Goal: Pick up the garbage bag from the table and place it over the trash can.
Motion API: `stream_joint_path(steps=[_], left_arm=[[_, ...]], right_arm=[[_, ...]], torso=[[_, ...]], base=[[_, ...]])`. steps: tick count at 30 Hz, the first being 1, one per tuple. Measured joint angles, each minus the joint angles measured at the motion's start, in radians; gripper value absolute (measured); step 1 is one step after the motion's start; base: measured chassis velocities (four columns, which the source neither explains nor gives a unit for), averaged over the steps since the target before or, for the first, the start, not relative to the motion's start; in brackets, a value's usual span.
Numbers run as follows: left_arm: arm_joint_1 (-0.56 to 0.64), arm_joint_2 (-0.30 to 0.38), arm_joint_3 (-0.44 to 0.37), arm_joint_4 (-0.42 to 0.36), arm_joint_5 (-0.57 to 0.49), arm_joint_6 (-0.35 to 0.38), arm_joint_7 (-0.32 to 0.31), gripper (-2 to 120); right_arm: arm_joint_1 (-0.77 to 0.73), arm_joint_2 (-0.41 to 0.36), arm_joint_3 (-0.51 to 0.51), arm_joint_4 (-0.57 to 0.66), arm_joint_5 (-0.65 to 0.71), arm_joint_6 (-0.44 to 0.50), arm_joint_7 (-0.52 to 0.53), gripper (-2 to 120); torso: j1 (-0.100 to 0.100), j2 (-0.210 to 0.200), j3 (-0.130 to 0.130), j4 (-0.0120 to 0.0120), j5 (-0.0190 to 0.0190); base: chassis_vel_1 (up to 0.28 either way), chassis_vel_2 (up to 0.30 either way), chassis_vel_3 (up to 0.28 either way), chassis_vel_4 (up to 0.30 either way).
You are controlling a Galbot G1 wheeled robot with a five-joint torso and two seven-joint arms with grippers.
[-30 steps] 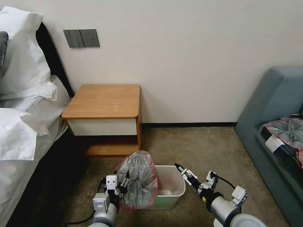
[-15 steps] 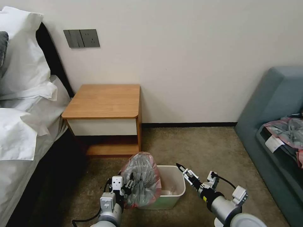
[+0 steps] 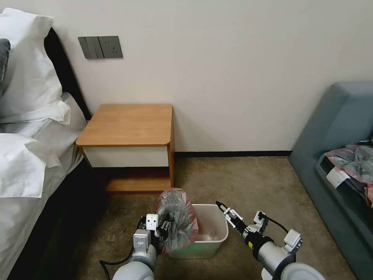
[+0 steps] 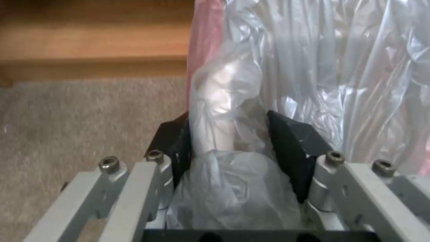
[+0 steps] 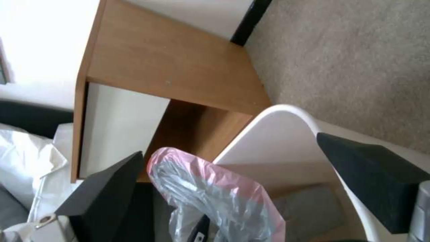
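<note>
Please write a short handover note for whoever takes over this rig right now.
Left tool: shut on the thin translucent grey plastic garbage bag with the pinkish-red rim, held upright at the left side of the small cream-white rectangular trash can on the carpet.
Right tool: open, empty, over the can's right rim.
Small wooden table: nothing lies on its orange-brown top.
Done: bag is off the table and at the can.
Left: spread the bag's mouth over the rim.

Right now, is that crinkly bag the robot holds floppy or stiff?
Probably floppy: the garbage bag bunches into soft folds where the left gripper pinches it. It looks light, since thin see-through plastic stands up over the trash can. It may be slippery; its surface shines in the left wrist view.
</note>
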Motion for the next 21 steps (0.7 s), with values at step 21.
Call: stream_joint_path(steps=[21], left_arm=[[-0.026, -0.019, 0.006, 0.001, -0.108, 0.053, -0.083, 16]], right_arm=[[0.034, 0.001, -0.037, 0.022, -0.094, 0.017, -0.022, 100]], torso=[[0.000, 0.000, 0.000, 0.0001, 0.0000]], base=[[0.000, 0.000, 0.000, 0.000]])
